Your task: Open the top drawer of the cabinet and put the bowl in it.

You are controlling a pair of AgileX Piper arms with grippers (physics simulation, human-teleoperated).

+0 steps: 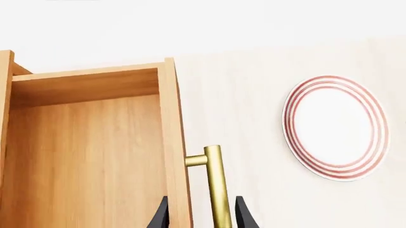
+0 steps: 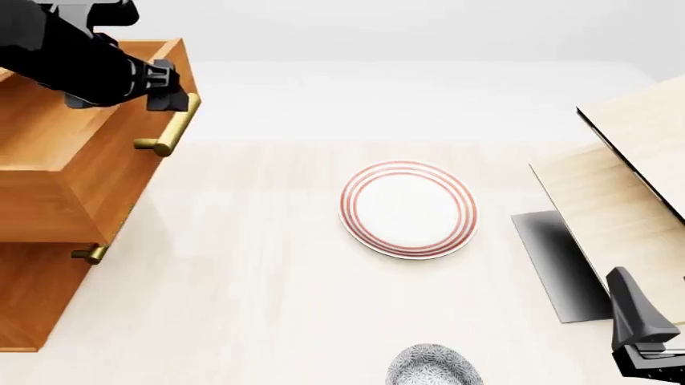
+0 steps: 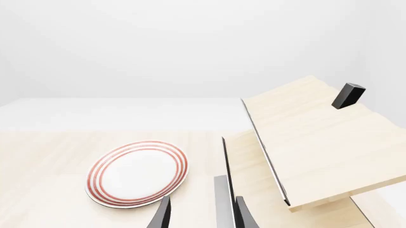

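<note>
Cabinet (image 2: 43,273), orange-brown wood, at the left edge of the front view; landmark for all entries below. Top drawer (image 2: 75,152) pulled out from the cabinet front, interior an open wooden box with nothing seen inside, rim standing proud above the tabletop. Brass bar handle (image 2: 172,128) on the drawer face, projecting toward the table's middle. Left gripper (image 1: 201,216) at that handle: two dark fingers straddling the drawer's front wall and the bar together, one on each side, parted much wider than the bar; contact with the brass cannot be told. Second brass handle (image 2: 91,254) lower on the cabinet front, its drawer closed. Table (image 2: 246,265), pale wood, bare between cabinet front and plate. Plate (image 2: 409,209), white with red rings, flat on the table well right of the cabinet, apart from every other item. Bowl (image 2: 434,367), white with dark speckle, at the near edge of the front view, well right of the cabinet and nearer than the plate, partly cut off by the frame. Pale wood panels (image 2: 631,184), tilted, at the far right, furthest from the cabinet. Right gripper (image 3: 201,216) low beside those panels, fingers slightly parted, holding nothing.
</note>
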